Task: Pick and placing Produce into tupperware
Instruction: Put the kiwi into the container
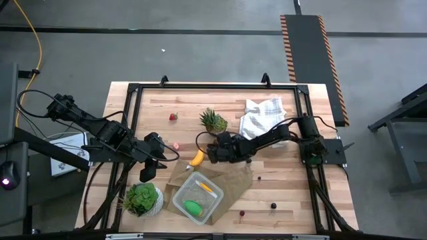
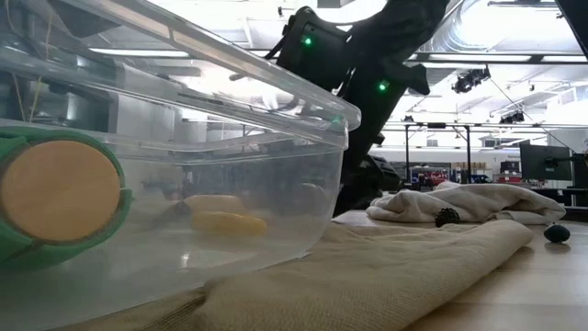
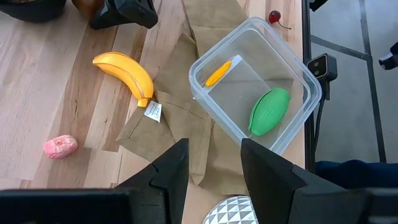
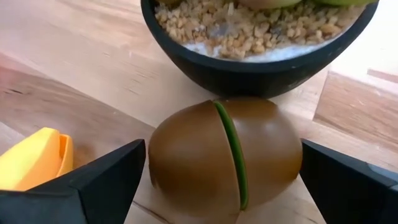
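Right pincer [image 4: 224, 180], fingers spread either side of the brown kiwi [image 4: 225, 158], which sits on the counter [image 1: 320, 193] just beside the black pot of the spiky plant [image 1: 213, 121], apparently positioned for a grasp. Tupperware [image 1: 215, 200], at 6 o'clock on the paper bag [image 1: 233, 180], holds the green oval [image 1: 193, 207] and yellow-orange piece [image 1: 205, 187]; banana [image 1: 197, 159] lies outside. Left pincer [image 3: 214, 171] hovers apart at 9 o'clock.

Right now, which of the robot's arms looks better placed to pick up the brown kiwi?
The right. Its hand already straddles the kiwi beside the dark plant pot, fingers open on either side. The left hand hovers open near the tupperware, farther off.
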You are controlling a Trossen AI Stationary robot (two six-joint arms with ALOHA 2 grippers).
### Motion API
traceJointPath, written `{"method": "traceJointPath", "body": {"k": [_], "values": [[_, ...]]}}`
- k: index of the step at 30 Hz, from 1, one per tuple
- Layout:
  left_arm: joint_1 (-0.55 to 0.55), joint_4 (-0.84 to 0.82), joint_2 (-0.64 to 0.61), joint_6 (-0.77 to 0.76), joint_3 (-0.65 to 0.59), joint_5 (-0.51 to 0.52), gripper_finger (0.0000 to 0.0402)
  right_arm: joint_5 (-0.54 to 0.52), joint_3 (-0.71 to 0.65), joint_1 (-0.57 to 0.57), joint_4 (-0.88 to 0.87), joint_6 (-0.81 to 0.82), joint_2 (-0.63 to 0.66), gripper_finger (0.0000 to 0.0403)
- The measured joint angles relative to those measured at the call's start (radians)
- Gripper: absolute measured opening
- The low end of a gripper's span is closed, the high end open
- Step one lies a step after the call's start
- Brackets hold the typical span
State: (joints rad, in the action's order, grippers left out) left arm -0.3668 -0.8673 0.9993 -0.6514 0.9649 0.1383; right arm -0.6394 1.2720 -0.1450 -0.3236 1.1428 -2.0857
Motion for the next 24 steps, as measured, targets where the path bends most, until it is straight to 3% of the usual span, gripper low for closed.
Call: {"method": "traceJointPath", "body": {"k": [24], "values": [[0.0,-0.005,0.0,0.0,0.0,0.0,0.0134,0.001,0.0,0.007,0.0,-0.044,0.0,0.0396]]}}
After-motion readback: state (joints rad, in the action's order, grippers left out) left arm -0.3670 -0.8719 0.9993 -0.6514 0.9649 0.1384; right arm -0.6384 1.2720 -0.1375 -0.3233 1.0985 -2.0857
